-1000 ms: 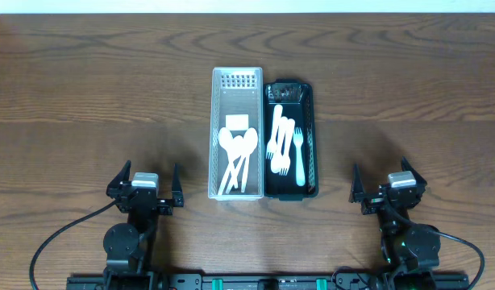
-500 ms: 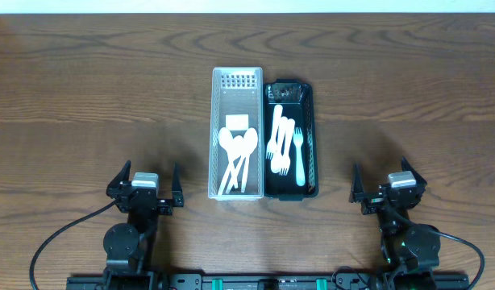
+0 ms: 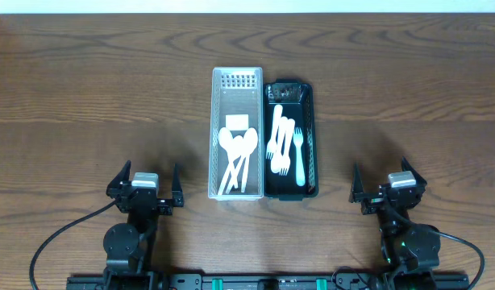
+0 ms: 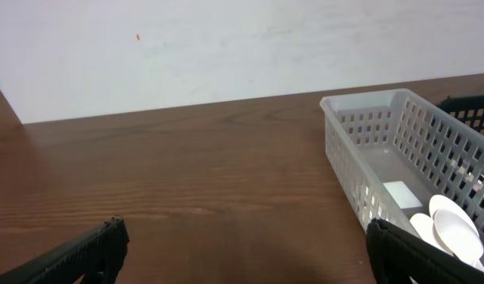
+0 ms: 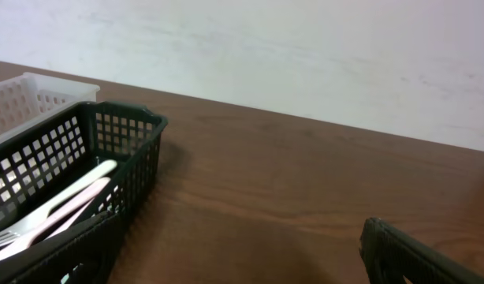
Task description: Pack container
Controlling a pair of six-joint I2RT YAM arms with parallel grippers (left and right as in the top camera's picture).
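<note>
No movement; spoons (image 3: 238, 145) in white basket (image 3: 238, 101).

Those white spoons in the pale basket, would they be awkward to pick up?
Probably light: the spoons look like thin white plastic. They lie overlapping in the basket, so lifting one would likely shift its neighbours. Their narrow handles may twist in a grip.

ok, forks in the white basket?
No, the white plastic forks lie in the black mesh basket; the white mesh basket holds white plastic spoons.
</note>
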